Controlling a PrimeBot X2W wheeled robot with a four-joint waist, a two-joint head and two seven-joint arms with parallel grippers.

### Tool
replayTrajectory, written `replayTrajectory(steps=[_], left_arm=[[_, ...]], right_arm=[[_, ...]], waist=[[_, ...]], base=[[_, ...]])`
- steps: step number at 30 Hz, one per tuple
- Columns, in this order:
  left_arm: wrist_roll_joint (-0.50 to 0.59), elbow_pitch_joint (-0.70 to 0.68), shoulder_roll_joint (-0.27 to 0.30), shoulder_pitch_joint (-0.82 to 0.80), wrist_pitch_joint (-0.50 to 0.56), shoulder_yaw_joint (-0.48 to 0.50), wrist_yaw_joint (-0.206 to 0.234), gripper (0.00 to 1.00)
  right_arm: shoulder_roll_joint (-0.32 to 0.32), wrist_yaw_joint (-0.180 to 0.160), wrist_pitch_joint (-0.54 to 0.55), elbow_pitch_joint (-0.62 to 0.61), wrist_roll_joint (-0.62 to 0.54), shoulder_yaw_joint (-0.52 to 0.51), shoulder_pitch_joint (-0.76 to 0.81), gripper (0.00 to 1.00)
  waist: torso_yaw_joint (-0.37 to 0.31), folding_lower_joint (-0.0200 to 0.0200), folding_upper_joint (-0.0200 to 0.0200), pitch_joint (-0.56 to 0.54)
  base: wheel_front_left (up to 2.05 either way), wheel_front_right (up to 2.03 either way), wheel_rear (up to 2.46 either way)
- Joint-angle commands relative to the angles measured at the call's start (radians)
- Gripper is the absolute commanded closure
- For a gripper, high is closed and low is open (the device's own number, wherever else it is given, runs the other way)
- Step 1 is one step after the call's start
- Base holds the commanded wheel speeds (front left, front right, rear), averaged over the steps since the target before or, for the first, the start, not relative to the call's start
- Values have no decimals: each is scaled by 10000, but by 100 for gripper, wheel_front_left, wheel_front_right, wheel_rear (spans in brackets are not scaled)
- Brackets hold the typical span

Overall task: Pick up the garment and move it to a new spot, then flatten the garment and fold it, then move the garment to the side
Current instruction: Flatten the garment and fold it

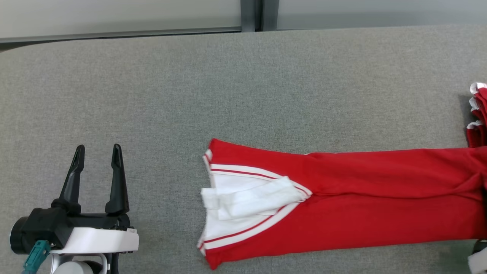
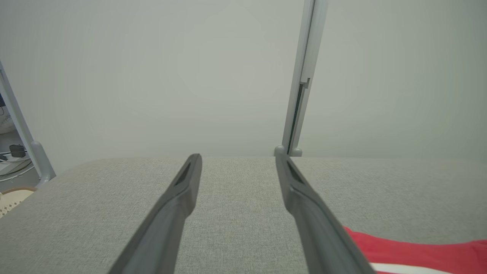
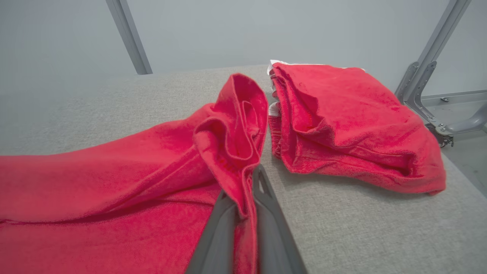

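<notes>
Broadly, a grey fabric-covered table (image 1: 243,83) is taking up most of the head view, and a red garment (image 1: 380,198) is lying stretched lengthwise across its near right part. The garment's left end is lying open towards the middle of the table, showing a white inside with red and white striped trim (image 1: 247,173) and a crumpled white flap (image 1: 251,198) whose nature is hard to make out. Its right end is running off the head view's edge there. In the right wrist view, that end is rising off the table in a bunched fold. Just beside the fold, and apart from it, a pile of folded red garments (image 3: 342,121) is sitting near the table's right edge; in the head view only its white-edged corner is showing. The right gripper (image 3: 243,190) is pinching the raised fold between its closed fingers, and the cloth is hiding one fingertip. The left gripper (image 1: 98,148) is hovering over bare table at the lower left, well apart from the garment, with its fingers spread wide and gripping nothing. In the left wrist view, a red corner of the garment is peeking out behind the right-hand finger.
</notes>
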Motion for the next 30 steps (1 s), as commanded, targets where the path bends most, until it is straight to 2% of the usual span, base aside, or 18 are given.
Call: replayTrajectory(steps=[1, 4, 7, 11, 14, 16, 20, 22, 25, 30], left_arm=[[73, 49, -12, 87, -10, 4, -39, 0], [86, 113, -52, 152, -10, -5, -43, 0], [88, 118, -95, 178, -10, -38, -57, 0], [92, 162, -130, 279, -10, -45, -51, 0], [96, 195, -139, 321, -10, -92, -49, 0], [112, 236, -143, 305, 2, -163, -72, 0], [145, 347, -141, 344, 43, -316, -123, 0], [136, 377, -185, 346, 54, -435, -144, 0], [128, 420, -215, 342, 62, -559, -203, 0], [124, 505, -266, 187, 74, -683, -243, 0]], right_arm=[[-168, -23, -18, 15, 117, -166, 59, 100], [-368, -23, 172, -257, 330, -281, 68, 100], [-324, -16, 740, -1002, 399, 79, 110, 100], [360, -14, 1921, -2448, 70, 611, -28, 100], [952, -14, 2597, -3303, -121, 1481, -287, 100], [1371, -14, 2818, -3444, -109, 2243, -522, 100], [2012, -14, 2731, -2798, 151, 3804, -1094, 100], [2362, -14, 2432, -1941, 590, 4908, -1434, 100], [2504, -14, 2012, -872, 1024, 5856, -1753, 100], [2579, -14, 1020, 836, 1861, 6813, -2496, 100]], waist=[[20, 0, 0, -140], [39, 0, 0, -330], [91, 0, 0, -515], [106, 0, 0, -747], [132, 0, 0, -890], [188, 0, 0, -991], [437, 0, 0, -1240], [697, 0, 0, -1357], [967, 0, 0, -1378], [1367, 0, 0, -1274]], base=[[0, 0, 0], [0, 0, 0], [0, 0, 0], [0, 0, 0], [0, 0, 0], [0, 0, 0], [0, 0, 0], [0, 0, 0], [0, 0, 0], [0, 0, 0]])
